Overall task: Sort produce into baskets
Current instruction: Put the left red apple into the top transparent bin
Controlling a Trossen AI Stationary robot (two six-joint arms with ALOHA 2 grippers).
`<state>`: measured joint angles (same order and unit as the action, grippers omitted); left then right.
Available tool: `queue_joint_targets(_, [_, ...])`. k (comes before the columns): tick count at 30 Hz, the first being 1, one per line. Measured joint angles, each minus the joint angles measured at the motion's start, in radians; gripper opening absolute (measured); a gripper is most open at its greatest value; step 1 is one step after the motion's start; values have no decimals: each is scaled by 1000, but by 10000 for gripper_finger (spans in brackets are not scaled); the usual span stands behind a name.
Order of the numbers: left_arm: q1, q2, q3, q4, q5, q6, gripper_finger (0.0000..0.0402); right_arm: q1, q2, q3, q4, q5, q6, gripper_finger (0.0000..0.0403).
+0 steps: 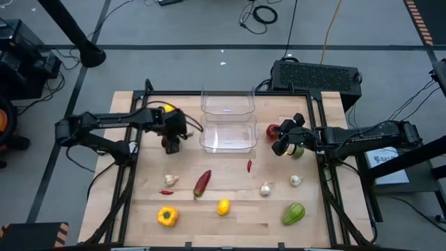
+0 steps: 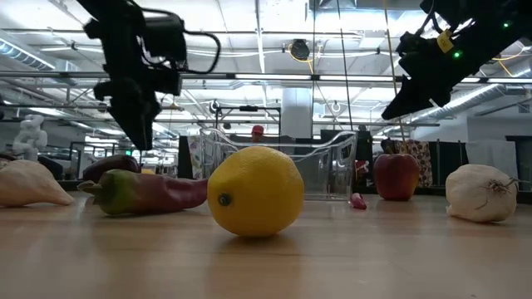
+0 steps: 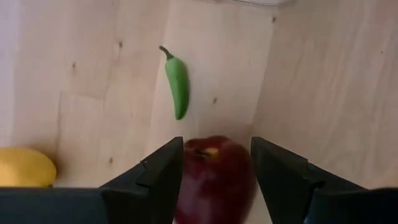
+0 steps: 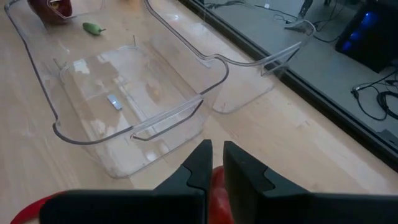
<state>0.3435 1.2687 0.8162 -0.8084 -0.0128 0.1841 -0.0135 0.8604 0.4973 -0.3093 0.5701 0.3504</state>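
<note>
My left gripper (image 1: 172, 141) hangs open above a red apple (image 3: 214, 180) that rests on the table at the left of the two clear bins (image 1: 228, 134). In the left wrist view its fingers stand on either side of the apple without touching it. A green chilli (image 3: 177, 84) and a yellow fruit (image 3: 25, 167) lie close by. My right gripper (image 1: 286, 141) is shut and empty, raised above the table at the right of the bins. A second red apple (image 1: 272, 130) and a green vegetable (image 1: 298, 150) lie just under it.
Toward the near edge lie garlic bulbs (image 1: 171, 180) (image 1: 265, 188) (image 1: 295, 180), red chillies (image 1: 167, 192) (image 1: 249, 165), a dark red pepper (image 1: 202, 183), a yellow pepper (image 1: 166, 216), a lemon (image 1: 223, 206) and a green pepper (image 1: 293, 213). A black box (image 1: 317, 75) stands at the far right.
</note>
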Motion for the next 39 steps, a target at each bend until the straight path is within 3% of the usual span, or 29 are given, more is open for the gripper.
queue_joint_targets(11, [131, 140, 47, -25, 123, 89, 196, 0, 0, 0, -1, 0, -22, 32])
queue_joint_targets(39, [137, 179, 47, -49, 120, 85, 183, 0, 0, 0, -2, 0, -22, 32])
